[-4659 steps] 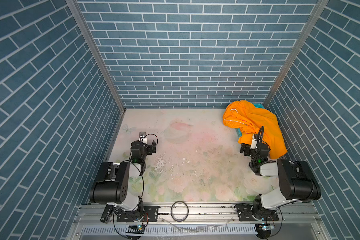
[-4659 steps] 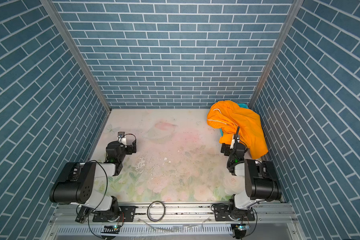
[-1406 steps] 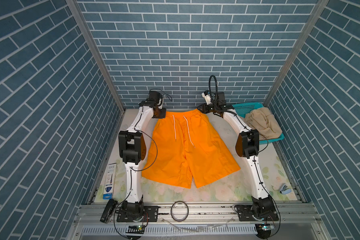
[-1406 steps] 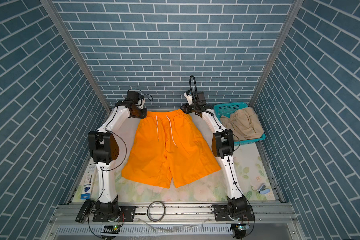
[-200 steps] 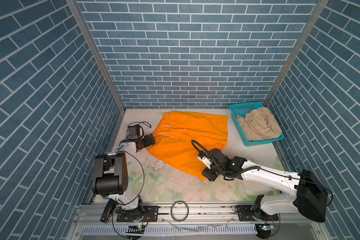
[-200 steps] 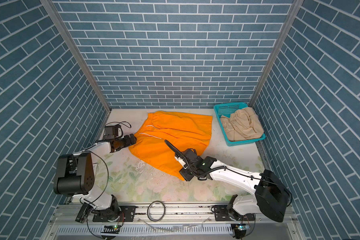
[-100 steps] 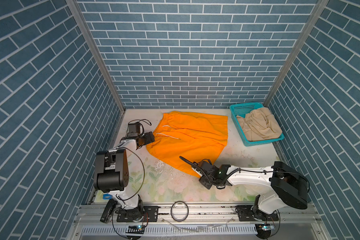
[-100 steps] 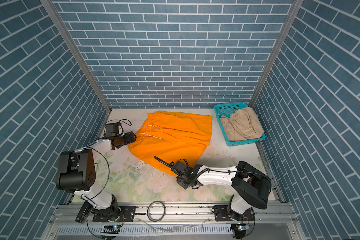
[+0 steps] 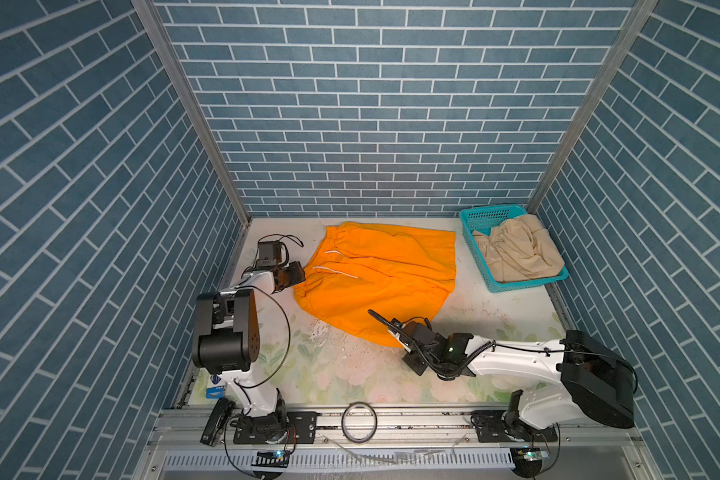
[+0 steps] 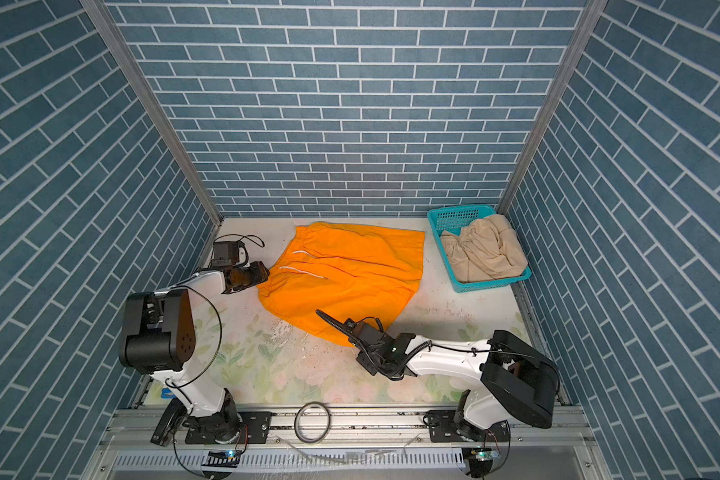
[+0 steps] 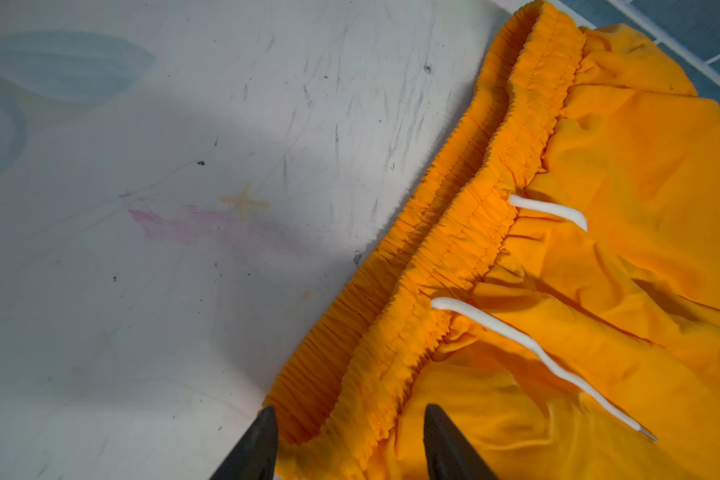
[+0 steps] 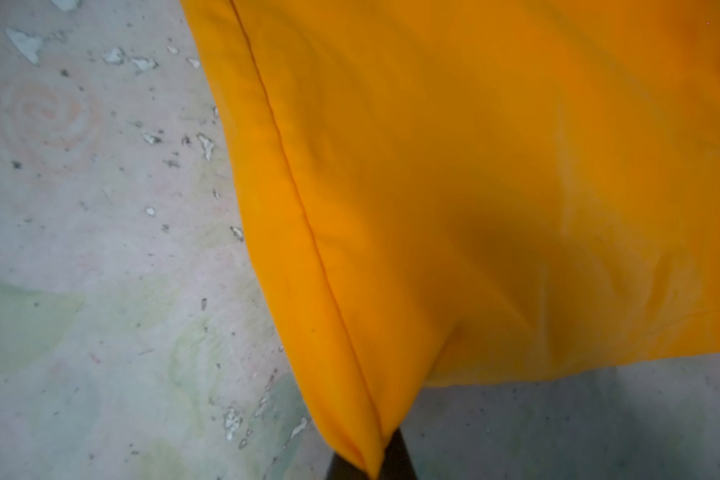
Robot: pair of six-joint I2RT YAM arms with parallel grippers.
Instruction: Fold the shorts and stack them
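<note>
The orange shorts (image 9: 383, 274) (image 10: 350, 270) lie spread out on the floral mat, waistband to the left, with white drawstrings on top. My left gripper (image 9: 299, 279) (image 10: 263, 275) (image 11: 350, 419) is open; its fingers (image 11: 262, 440) straddle the near waistband corner (image 11: 329, 415) with a gap on each side. My right gripper (image 9: 395, 340) (image 10: 349, 337) (image 12: 371, 461) is shut on the shorts' near hem corner (image 12: 350, 415), low over the mat. The beige shorts (image 9: 516, 253) (image 10: 483, 253) sit crumpled in the teal basket (image 9: 485, 214) (image 10: 454, 214).
The basket stands at the back right, against the side wall. A black ring (image 9: 358, 417) lies on the front rail. A small blue-and-white packet (image 9: 216, 386) rests at the mat's front left edge. Flaked patches (image 9: 321, 336) mark the mat in front of the shorts.
My right gripper has closed on the hem corner. My left gripper's jaws have narrowed around the waistband corner. The shorts lie as before.
</note>
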